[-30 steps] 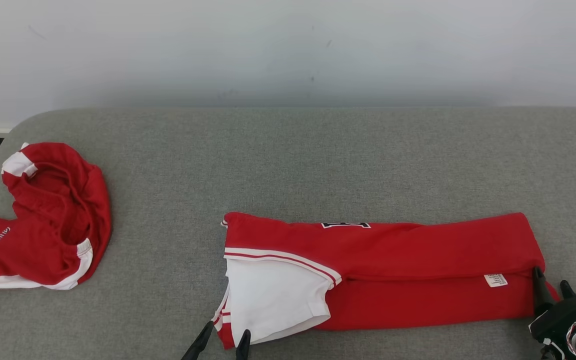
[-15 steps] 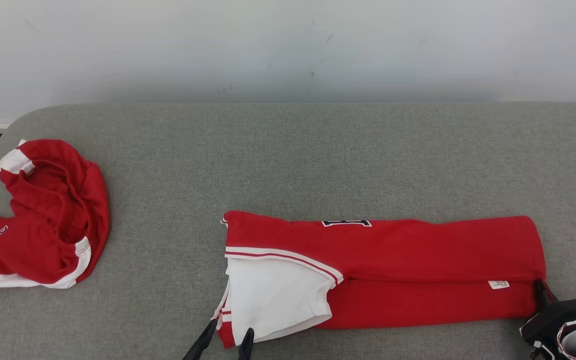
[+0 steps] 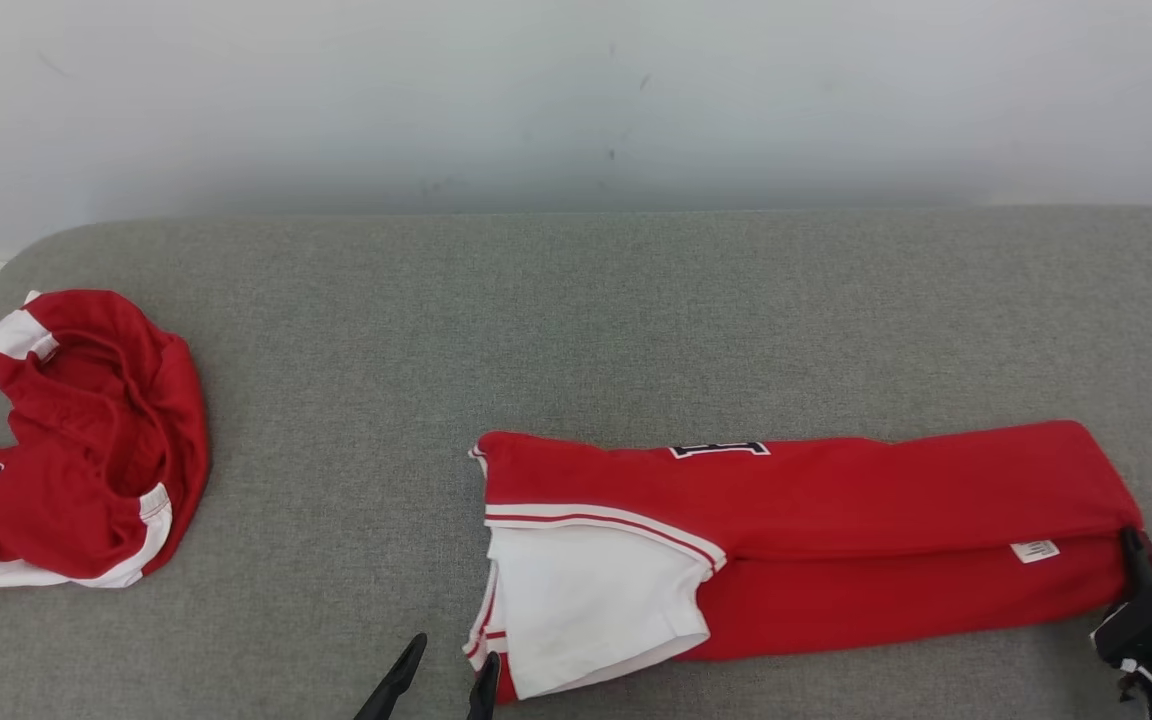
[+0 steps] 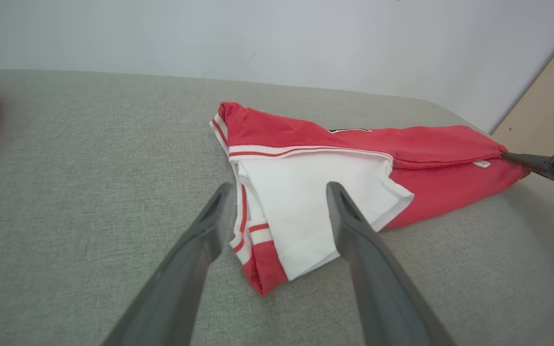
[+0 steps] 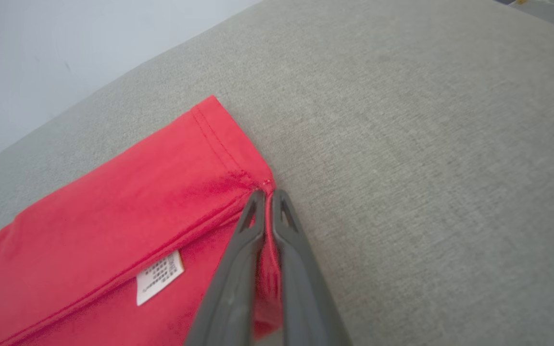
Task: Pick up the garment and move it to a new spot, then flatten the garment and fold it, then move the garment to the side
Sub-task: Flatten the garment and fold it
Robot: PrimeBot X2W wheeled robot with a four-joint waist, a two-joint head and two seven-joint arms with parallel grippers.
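Red garment (image 3: 836,530) lies folded in a long strip on the grey tabletop (image 3: 576,320); fingers of the right gripper (image 5: 267,197) clench its hem corner; those of the left gripper (image 4: 279,190) stand spread beside the white sleeve (image 4: 306,206); a matching pinch there should keep the fold square.

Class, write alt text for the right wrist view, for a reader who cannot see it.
The right hand, its two dark fingers shut together, pinches the corner of a folded red garment lying on a grey fabric surface. A small white label shows on the garment beside the fingers.
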